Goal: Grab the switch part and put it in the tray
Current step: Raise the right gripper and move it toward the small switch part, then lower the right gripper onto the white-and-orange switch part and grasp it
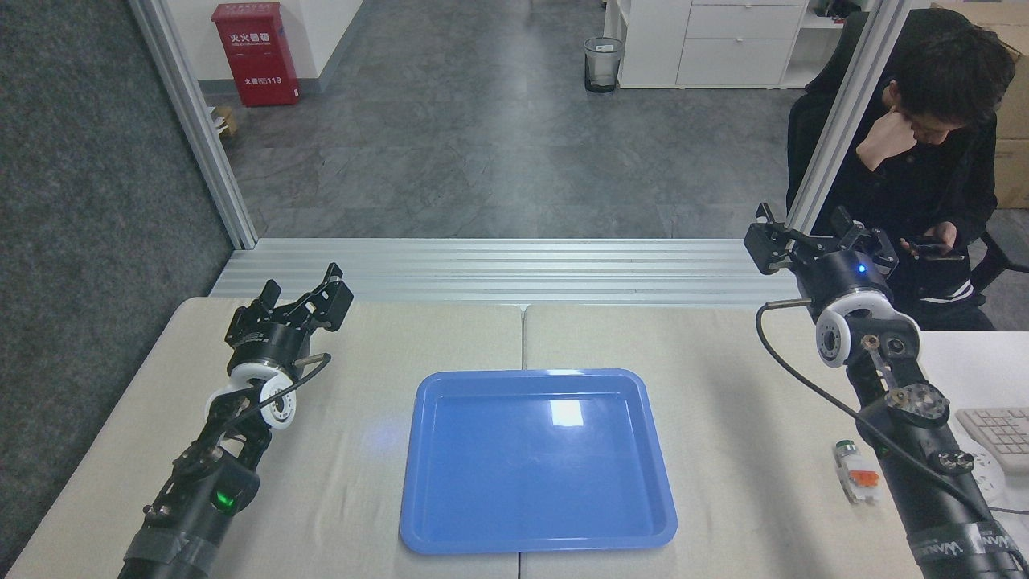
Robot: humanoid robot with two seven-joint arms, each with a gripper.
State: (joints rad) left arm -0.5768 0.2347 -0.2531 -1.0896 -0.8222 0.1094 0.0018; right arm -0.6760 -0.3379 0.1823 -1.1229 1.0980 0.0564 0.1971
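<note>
1. The tray [537, 462] is lying flat at the middle of the worktop [739, 402], holding nothing.
2. The switch part [855, 472] is resting on the worktop well right of the tray, just beside the right forearm, green cap pointing away.
3. The right gripper [816, 239] is hovering high past the far right edge, fingers spread wide, gripping nothing.
4. The left gripper [304, 297] is hanging over the far left corner, fingers apart and empty.
</note>
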